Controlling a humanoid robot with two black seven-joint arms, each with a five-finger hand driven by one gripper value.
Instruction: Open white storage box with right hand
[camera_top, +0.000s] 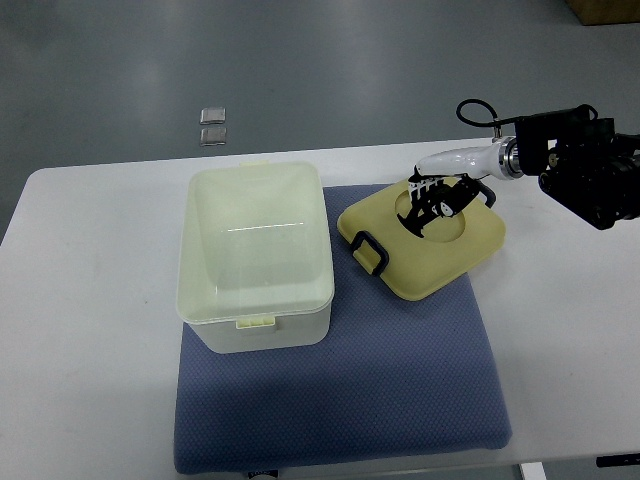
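The white storage box stands open on the left part of a blue mat, its inside bare. Its pale yellow lid lies flat on the mat to the right of the box, with a black clip handle at its near-left edge. My right hand reaches in from the right edge and hovers over the lid's round recess, its black fingers partly closed. Whether the fingertips touch the lid is unclear. The left arm does not show.
The mat lies on a white table with grey floor beyond its far edge. Two small silver squares lie on the floor behind the table. A brown box corner shows at the top right.
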